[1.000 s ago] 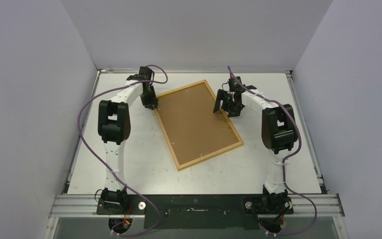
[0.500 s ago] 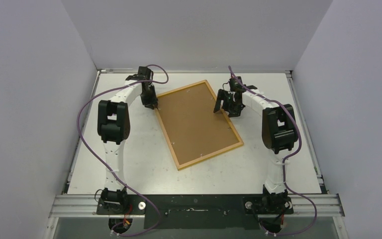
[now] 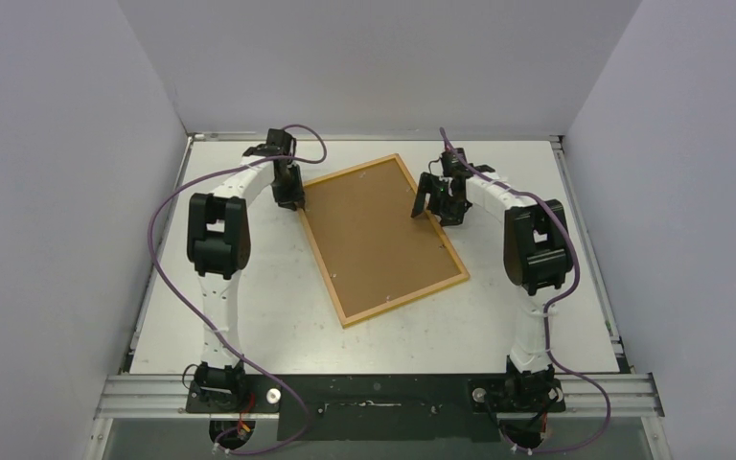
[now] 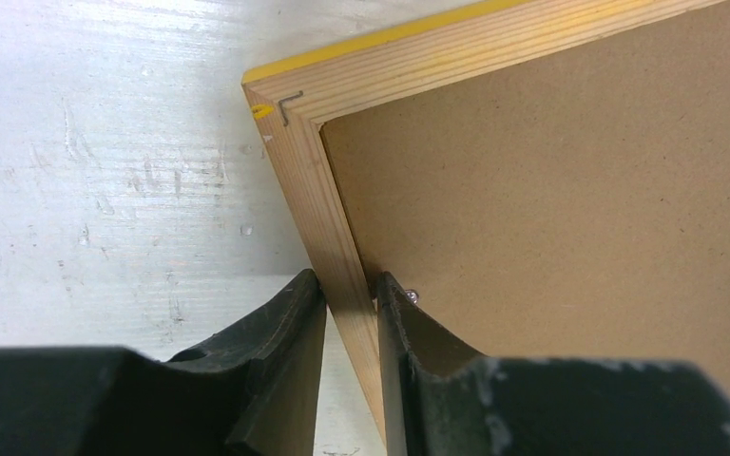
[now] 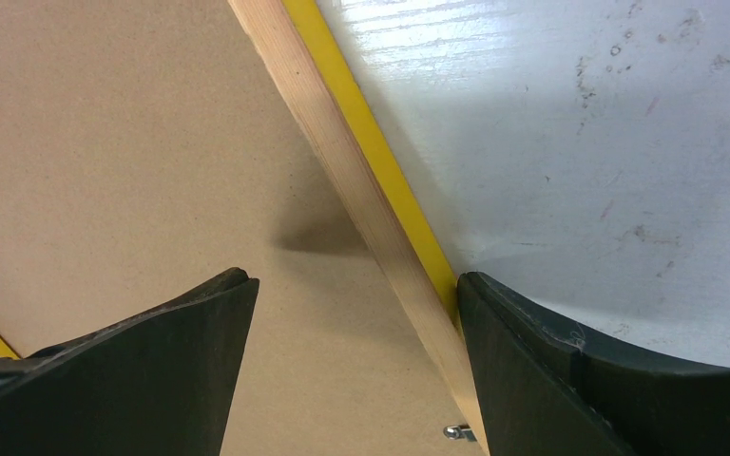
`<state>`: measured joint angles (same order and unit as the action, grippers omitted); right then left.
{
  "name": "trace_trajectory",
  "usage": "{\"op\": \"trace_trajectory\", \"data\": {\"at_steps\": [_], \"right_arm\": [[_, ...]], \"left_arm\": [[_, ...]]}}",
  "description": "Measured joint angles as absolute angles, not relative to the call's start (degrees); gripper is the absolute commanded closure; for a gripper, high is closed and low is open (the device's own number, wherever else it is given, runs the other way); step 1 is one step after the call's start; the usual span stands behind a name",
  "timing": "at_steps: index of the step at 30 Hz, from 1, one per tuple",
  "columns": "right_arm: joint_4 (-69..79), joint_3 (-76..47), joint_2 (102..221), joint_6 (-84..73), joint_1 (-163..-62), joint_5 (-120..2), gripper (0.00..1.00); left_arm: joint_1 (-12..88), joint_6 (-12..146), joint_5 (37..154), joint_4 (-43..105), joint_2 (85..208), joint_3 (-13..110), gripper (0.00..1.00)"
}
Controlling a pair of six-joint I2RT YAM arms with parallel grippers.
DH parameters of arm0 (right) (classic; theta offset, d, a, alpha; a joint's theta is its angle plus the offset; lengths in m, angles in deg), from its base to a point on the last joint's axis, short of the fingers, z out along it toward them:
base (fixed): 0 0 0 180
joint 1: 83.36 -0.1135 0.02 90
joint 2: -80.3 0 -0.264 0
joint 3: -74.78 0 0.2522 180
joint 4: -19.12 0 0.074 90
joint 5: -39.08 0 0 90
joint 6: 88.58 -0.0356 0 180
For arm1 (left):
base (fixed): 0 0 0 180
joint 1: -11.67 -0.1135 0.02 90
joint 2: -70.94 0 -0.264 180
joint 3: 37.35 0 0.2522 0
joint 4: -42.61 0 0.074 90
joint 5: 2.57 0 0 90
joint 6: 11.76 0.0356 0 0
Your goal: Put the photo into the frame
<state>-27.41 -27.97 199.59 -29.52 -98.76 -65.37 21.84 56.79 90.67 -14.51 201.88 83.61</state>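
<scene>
The frame (image 3: 405, 299) lies face down on the white table, light wood upward, with the brown backing board (image 3: 379, 235) inside it. The photo is hidden. My left gripper (image 3: 296, 205) is at the frame's far left corner. In the left wrist view its fingers (image 4: 304, 323) hug the wooden rail (image 4: 314, 161) from both sides, shut on it. My right gripper (image 3: 438, 211) stands open over the right rail (image 5: 342, 171). One finger (image 5: 523, 351) is outside against the yellow edge and the other hangs over the board (image 5: 105, 142).
A small metal tab (image 5: 458, 433) sticks out of the rail's inner side onto the board, and another (image 4: 411, 295) sits by the left fingers. Grey walls close in the table on three sides. Bare white tabletop (image 3: 249, 316) surrounds the frame.
The left wrist has stayed in place. The frame and the right arm have not visibly moved.
</scene>
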Motion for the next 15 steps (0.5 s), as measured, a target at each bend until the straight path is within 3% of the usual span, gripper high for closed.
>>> {"op": "trace_trajectory", "data": {"at_steps": [3, 5, 13, 15], "right_arm": [[-27.17, -27.97, 200.18, -29.5, -98.76, -65.27, 0.21], [-27.11, -27.97, 200.18, -29.76, -98.72, -65.35, 0.21], [-27.06, -27.97, 200.18, -30.13, -98.7, -65.35, 0.21], [-27.06, -27.97, 200.18, -30.13, -98.7, -65.35, 0.21]], "left_arm": [[21.82, 56.88, 90.63, -13.98, 201.48, 82.93, 0.9], [21.84, 56.64, 90.5, -13.13, 200.98, 82.02, 0.91], [21.84, 56.35, 90.46, -12.19, 200.5, 81.12, 0.8], [21.82, 56.29, 90.46, -12.23, 200.5, 81.19, 0.73]]}}
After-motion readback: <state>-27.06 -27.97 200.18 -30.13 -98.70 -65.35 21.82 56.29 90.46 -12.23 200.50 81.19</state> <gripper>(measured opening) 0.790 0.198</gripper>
